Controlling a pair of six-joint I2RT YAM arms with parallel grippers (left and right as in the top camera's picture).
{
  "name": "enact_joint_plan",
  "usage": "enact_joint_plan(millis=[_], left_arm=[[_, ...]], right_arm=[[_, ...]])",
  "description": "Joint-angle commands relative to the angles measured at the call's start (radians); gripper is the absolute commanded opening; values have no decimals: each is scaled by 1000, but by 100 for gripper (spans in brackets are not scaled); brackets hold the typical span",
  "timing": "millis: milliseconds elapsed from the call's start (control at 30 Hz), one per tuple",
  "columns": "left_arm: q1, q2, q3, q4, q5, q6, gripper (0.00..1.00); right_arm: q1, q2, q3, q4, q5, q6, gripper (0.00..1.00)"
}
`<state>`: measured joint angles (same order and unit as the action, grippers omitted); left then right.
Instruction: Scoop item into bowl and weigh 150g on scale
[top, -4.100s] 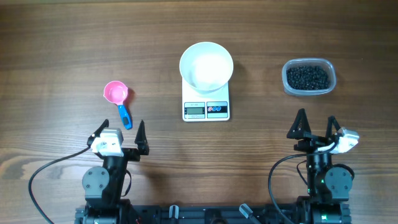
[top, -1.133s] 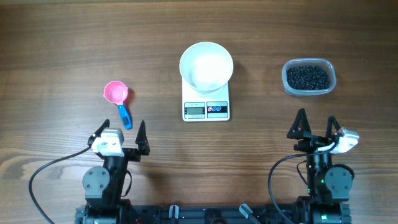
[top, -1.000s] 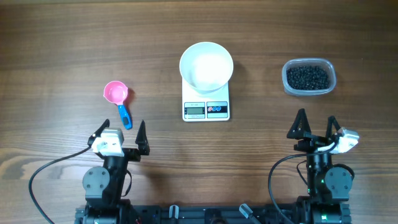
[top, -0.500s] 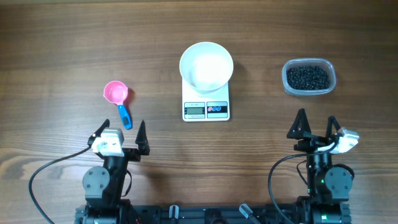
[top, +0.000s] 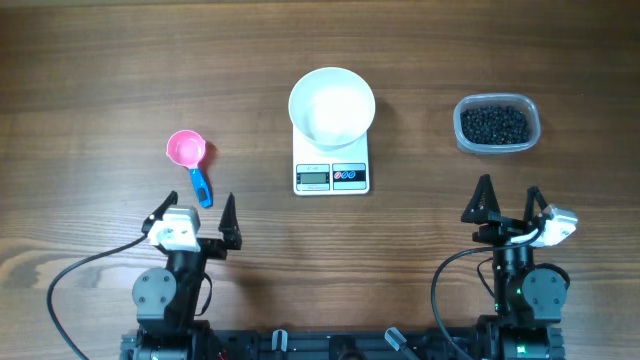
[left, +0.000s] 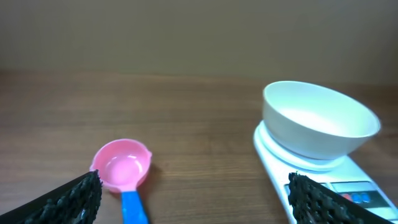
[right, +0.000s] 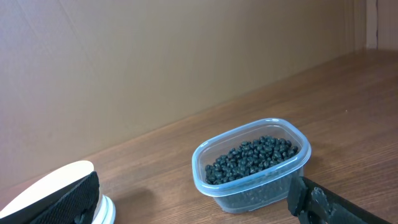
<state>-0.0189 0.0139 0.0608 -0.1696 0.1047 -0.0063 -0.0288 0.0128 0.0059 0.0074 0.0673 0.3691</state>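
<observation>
Beans (top: 493, 124): small, black, heaped in a clear plastic tub (top: 497, 149) on the right side of the table (top: 100, 80). None elsewhere.

Bowl (top: 332, 105): white, empty, sitting on the rear of the scale (top: 331, 175) at table centre, well apart from the tub. The scale's display (top: 313, 178) faces the arms; the reading is too small to tell.

Scoop (top: 187, 150): pink cup facing up, lying flat to the left of the scale, blue handle (top: 201, 186) pointing toward the near edge.

Left tool (top: 193, 208): fingers spread wide, gripping nothing, just short of the handle's end.

Right tool (top: 509, 188): fingers spread wide, gripping nothing, the tub some way ahead of it.
</observation>
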Motion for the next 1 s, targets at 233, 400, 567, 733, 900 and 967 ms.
enact_joint_plan(millis=[233,400,567,733,900,967], left_arm=[[-2,106,191,2,116,-85,100],[-2,448,490,-129,116,-85,100],[-2,865,918,-460,116,-85,100],[55,1191,1232,-705,100,-84,100],[183,1436,1287,-676,105,-77,100],[204,1499,1286,-673,100,-4,100]], right_arm=[[3,-3,-1,5,-16,8,100],[3,-3,-1,5,-16,8,100],[3,-3,-1,5,-16,8,100],[3,-3,-1,5,-16,8,100],[3,-3,-1,5,-16,8,100],[3,-3,-1,5,-16,8,100]])
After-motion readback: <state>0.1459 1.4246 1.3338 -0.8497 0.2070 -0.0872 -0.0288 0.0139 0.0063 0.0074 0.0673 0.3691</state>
